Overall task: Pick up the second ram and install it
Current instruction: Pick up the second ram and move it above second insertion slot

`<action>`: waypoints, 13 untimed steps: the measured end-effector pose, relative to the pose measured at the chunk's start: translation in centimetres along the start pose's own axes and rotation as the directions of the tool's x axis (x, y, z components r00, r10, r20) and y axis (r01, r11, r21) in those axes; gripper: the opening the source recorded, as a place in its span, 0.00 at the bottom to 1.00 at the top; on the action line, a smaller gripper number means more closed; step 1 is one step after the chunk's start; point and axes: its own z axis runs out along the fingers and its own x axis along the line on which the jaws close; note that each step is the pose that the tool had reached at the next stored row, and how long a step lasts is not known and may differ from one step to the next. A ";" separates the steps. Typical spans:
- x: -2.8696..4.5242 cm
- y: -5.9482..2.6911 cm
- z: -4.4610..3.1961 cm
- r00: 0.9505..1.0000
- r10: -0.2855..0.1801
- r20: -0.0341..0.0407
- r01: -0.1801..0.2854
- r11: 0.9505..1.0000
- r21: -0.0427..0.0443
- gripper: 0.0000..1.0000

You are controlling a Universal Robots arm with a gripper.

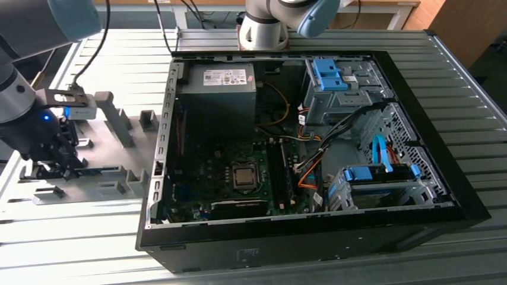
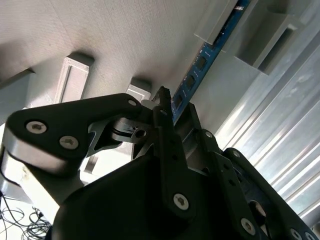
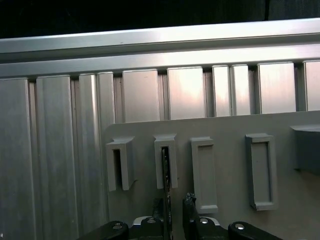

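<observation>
In the exterior view, your ribbed metal bench (image 1: 467, 113) carries a grey holder plate (image 1: 87, 193) at the exterior view's left and an open computer case (image 1: 317, 237) mid-frame. The gripper (image 1: 65, 169) hangs low over the plate, beside the case wall. In the second wrist view, the second ram (image 2: 200, 65) runs between the jaws. In the first wrist view it stands edge-on in a holder block (image 3: 173, 160). The jaws sit narrowly apart astride it, with a gap on one side.

Exterior view above table (image 1: 79, 237), both wrist views close on holders (image 3: 202, 172)
</observation>
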 end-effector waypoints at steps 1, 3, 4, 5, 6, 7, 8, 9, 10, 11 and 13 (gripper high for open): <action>0.00 -0.03 0.02 1.000 0.000 0.000 0.000 1.000 0.000 0.30; 0.00 -0.07 0.06 1.000 0.000 0.000 0.000 1.000 0.000 0.30; 0.00 -0.09 0.08 1.000 0.000 0.000 0.000 1.000 0.000 0.30; 0.00 -0.12 0.10 1.000 0.000 0.000 0.000 1.000 0.000 0.30; -0.01 -0.13 0.11 1.000 0.000 0.000 0.000 1.000 0.000 0.30; -0.01 -0.16 0.13 1.000 0.000 0.000 0.000 1.000 0.000 0.30; -0.01 -0.18 0.14 1.000 0.000 0.000 0.000 1.000 0.000 0.30; -0.01 -0.20 0.14 1.000 0.000 0.000 0.000 1.000 0.000 0.30; -0.01 -0.21 0.14 1.000 0.000 0.000 0.000 1.000 0.000 0.30; -0.01 -0.22 0.14 1.000 0.000 0.000 0.000 1.000 0.000 0.30; -0.01 -0.24 0.15 1.000 0.000 0.000 0.000 1.000 0.000 0.30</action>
